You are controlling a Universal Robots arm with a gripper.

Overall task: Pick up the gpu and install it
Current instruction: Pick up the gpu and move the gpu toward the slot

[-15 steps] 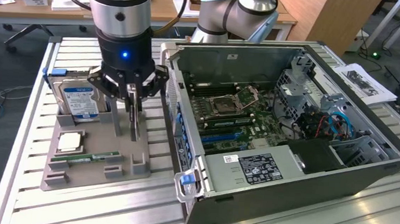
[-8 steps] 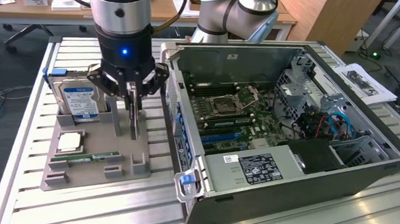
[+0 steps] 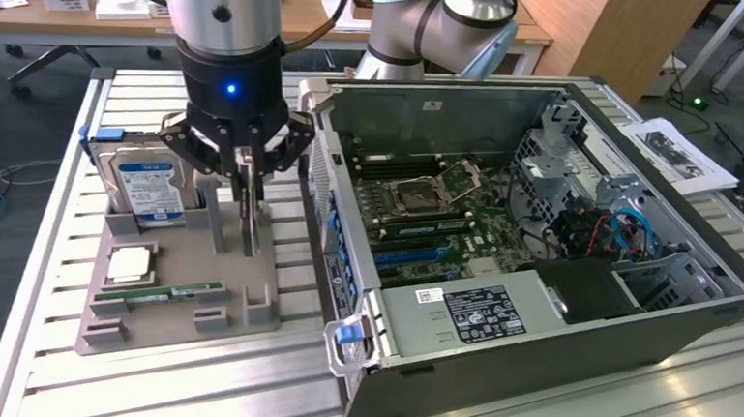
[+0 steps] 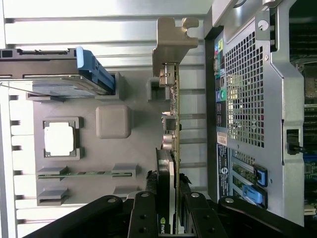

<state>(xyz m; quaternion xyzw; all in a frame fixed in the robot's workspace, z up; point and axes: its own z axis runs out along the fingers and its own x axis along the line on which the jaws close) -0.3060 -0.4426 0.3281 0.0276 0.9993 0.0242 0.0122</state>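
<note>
The gpu (image 3: 252, 222) hangs on edge from my gripper above the grey holder tray (image 3: 165, 317), beside the open computer case (image 3: 676, 314). In the wrist view the gpu (image 4: 174, 99) runs edge-on away from the camera, dark with a pale metal bracket at its far end. My gripper (image 3: 248, 167) comes straight down over the card's top edge. Its black fingers (image 4: 146, 210) sit tight against both faces of the card, shut on it. The card's lower edge is clear above the tray.
A silver hard drive (image 3: 148, 185) with a blue label stands in the tray at the exterior view's left. A processor (image 3: 129, 263) and a green memory stick (image 3: 160, 293) lie in front of it. The case's motherboard (image 3: 437, 212) lies exposed, with blue slots (image 3: 408, 254).
</note>
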